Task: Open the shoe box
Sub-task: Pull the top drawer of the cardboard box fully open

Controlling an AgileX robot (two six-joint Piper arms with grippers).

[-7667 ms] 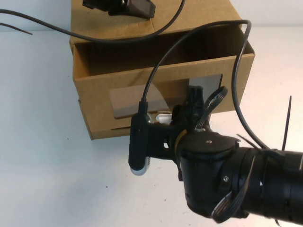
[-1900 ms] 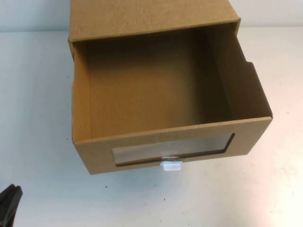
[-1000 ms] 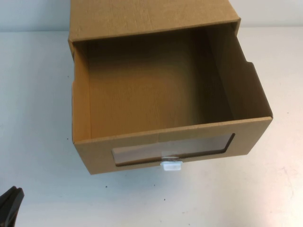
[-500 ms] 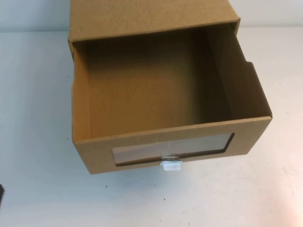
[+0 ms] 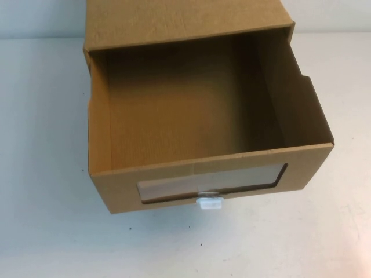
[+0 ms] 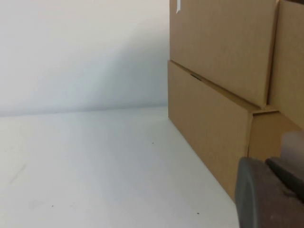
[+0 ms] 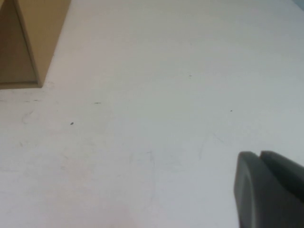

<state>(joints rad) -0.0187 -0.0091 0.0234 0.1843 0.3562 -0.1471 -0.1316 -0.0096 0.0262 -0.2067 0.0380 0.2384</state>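
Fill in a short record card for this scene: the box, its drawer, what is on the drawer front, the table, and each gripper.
box: cardboard shoe box with a sleeve and a sliding drawer
drawer: drawer pulled out toward the robot, open, nothing seen inside
drawer front: clear window with a white pull tab below it
table: white table
left gripper: left gripper shut, low near the box's side wall, holding nothing
right gripper: right gripper shut, over bare table, apart from the box, holding nothing
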